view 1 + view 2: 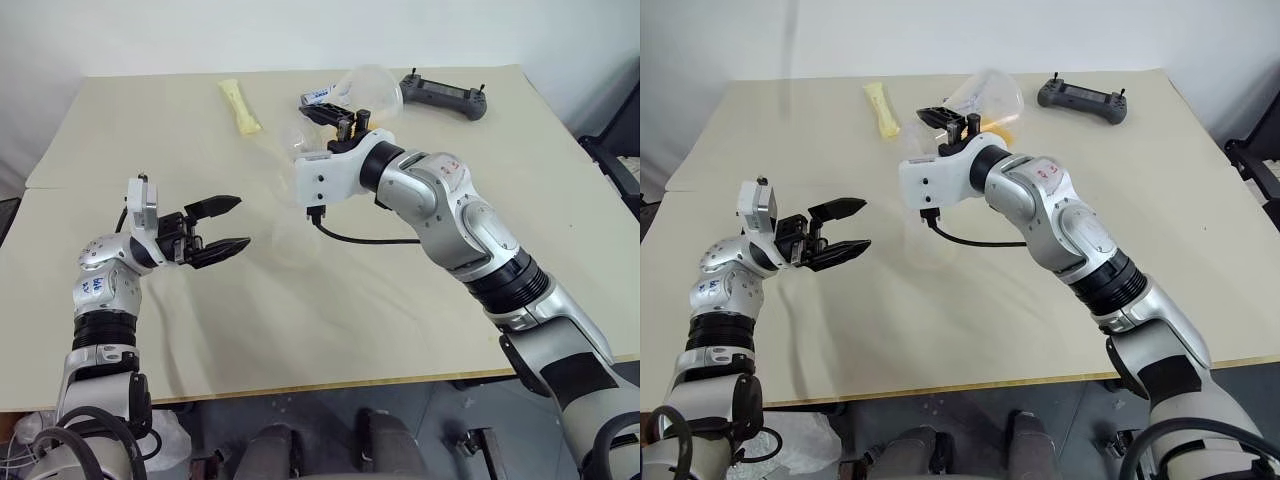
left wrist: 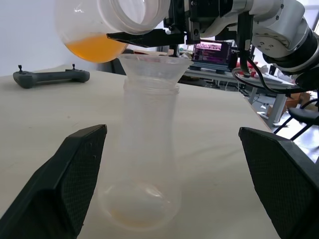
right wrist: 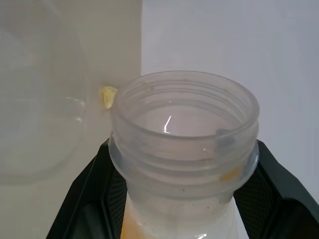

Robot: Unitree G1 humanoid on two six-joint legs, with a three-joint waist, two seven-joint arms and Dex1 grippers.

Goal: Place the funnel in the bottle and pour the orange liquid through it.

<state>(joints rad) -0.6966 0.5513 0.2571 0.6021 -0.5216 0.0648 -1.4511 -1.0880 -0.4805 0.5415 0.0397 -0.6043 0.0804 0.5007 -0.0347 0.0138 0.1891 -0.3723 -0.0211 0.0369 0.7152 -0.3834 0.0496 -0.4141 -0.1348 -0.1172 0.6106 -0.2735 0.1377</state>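
Note:
The clear bottle (image 2: pixel 149 149) stands upright on the table with the see-through funnel (image 2: pixel 153 64) seated in its neck. My right gripper (image 1: pixel 333 116) is shut on the neck of a clear flask (image 1: pixel 370 88), held tilted just above the funnel. The orange liquid (image 2: pixel 95 48) is pooled in the flask's belly, and no stream shows. In the right wrist view the black fingers (image 3: pixel 92 199) clamp the flask below its threaded mouth (image 3: pixel 184 124). My left gripper (image 1: pixel 230 224) is open and points right. The bottle stands just ahead of and between its fingers (image 2: pixel 75 174), untouched.
A dark handheld controller (image 1: pixel 445 96) lies at the back right of the beige table (image 1: pixel 330 310). Near the back centre lie a pale yellow packet (image 1: pixel 241 106) and a small blue-and-white packet (image 1: pixel 317 97). A black cable (image 1: pixel 360 239) hangs under my right wrist.

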